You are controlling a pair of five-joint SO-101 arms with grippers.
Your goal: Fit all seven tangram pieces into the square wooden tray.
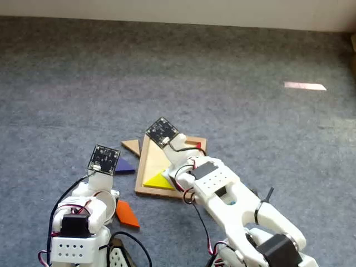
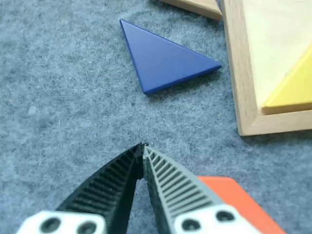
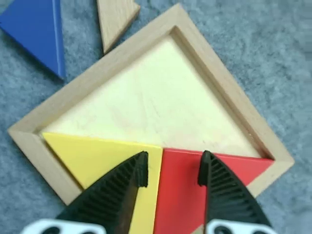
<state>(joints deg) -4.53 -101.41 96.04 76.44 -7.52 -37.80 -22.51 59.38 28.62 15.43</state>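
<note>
Right gripper [image 3: 173, 168] hangs over the tray [image 3: 230, 92], jaws open, right above the yellow triangle [image 3: 97, 156] and red triangle [image 3: 243, 165] sitting side by side inside. Left gripper [image 2: 143, 148] jaws closed, empty. Blue triangle [image 2: 163, 58] is on the tabletop [image 2: 58, 97] beside the tray, square corner pointing at the left gripper.

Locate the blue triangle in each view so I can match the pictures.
High view: blue triangle on the carpet, left of the wooden tray.
Left wrist view: blue triangle beyond the left hand, beside the tray's frame.
Right wrist view: blue triangle off the tray's corner.
Shared landmark: the plain wooden triangle beside it.
</note>
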